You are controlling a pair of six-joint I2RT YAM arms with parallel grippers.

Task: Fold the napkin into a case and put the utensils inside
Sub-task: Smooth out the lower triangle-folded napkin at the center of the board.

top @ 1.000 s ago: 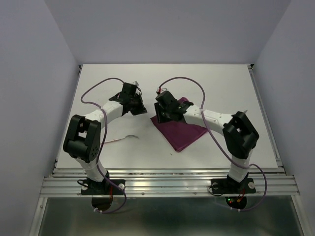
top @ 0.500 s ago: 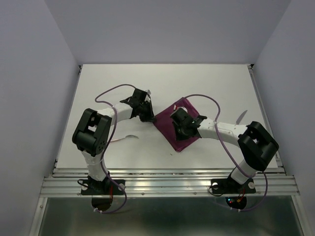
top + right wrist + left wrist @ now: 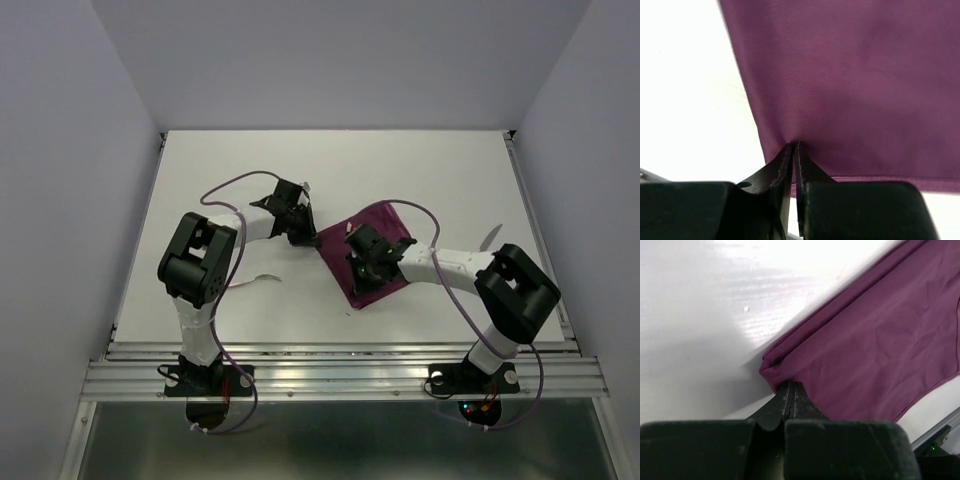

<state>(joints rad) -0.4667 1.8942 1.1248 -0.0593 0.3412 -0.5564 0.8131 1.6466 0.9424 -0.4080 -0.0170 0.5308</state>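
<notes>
The burgundy napkin (image 3: 381, 222) lies folded as a slanted, nearly square rectangle at mid-table. My left gripper (image 3: 311, 237) is at its left corner, and the left wrist view shows it (image 3: 790, 386) shut on that folded corner of the cloth (image 3: 880, 345). My right gripper (image 3: 360, 277) is over the napkin's near part. The right wrist view shows it (image 3: 795, 146) shut on a pinch of the cloth (image 3: 850, 75). One pale utensil (image 3: 260, 279) lies on the table left of the napkin. Another (image 3: 490, 236) lies to the right, by the right arm.
The white table (image 3: 330, 160) has a metal rail (image 3: 340, 352) along its near edge. Grey walls close in the left, right and back. Purple cables loop over both arms.
My left gripper moved right to the napkin's left corner and shut on it. My right gripper moved from the napkin's far-left part down to its near part. The napkin now looks narrower.
</notes>
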